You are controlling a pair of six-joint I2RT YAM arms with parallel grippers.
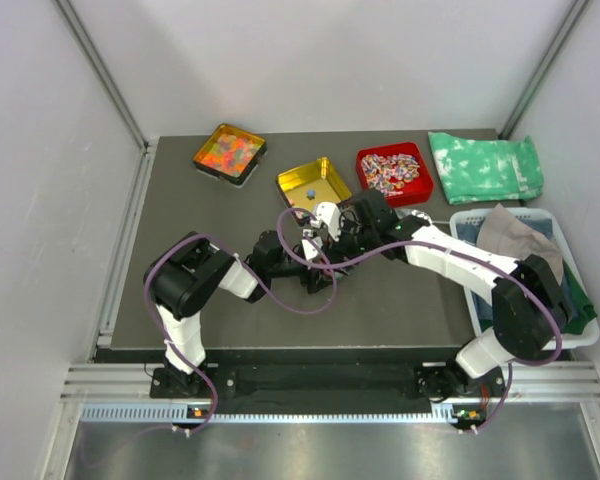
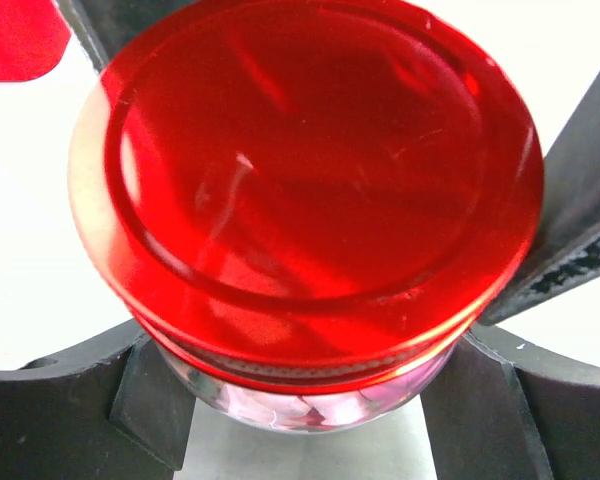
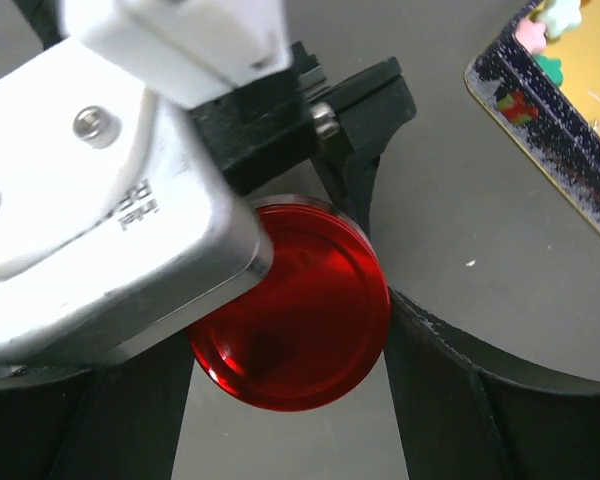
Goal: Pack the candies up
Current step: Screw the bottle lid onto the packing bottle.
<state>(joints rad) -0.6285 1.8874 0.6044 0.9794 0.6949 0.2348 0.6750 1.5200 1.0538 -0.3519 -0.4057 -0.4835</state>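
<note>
A clear jar [image 2: 310,405] with a red lid [image 2: 310,170] fills the left wrist view, pinkish sweets showing through its glass. My left gripper [image 2: 305,385] is shut on the jar, one dark finger [image 2: 150,400] on each side. In the right wrist view the lid [image 3: 300,320] sits between my right gripper's [image 3: 290,385] fingers [image 3: 440,380], which are opening around its rim. Both grippers meet mid-table [image 1: 318,243], hiding the jar from above. A few small coloured candies [image 3: 545,45] lie in the yellow tin [image 1: 313,183].
A black tray of mixed coloured sweets [image 1: 230,152] stands back left. The red tray of striped wrapped sweets [image 1: 393,172] is right of the tin. A green cloth [image 1: 485,165] lies at the back right, with a white basket of cloths [image 1: 528,270] nearer on the right.
</note>
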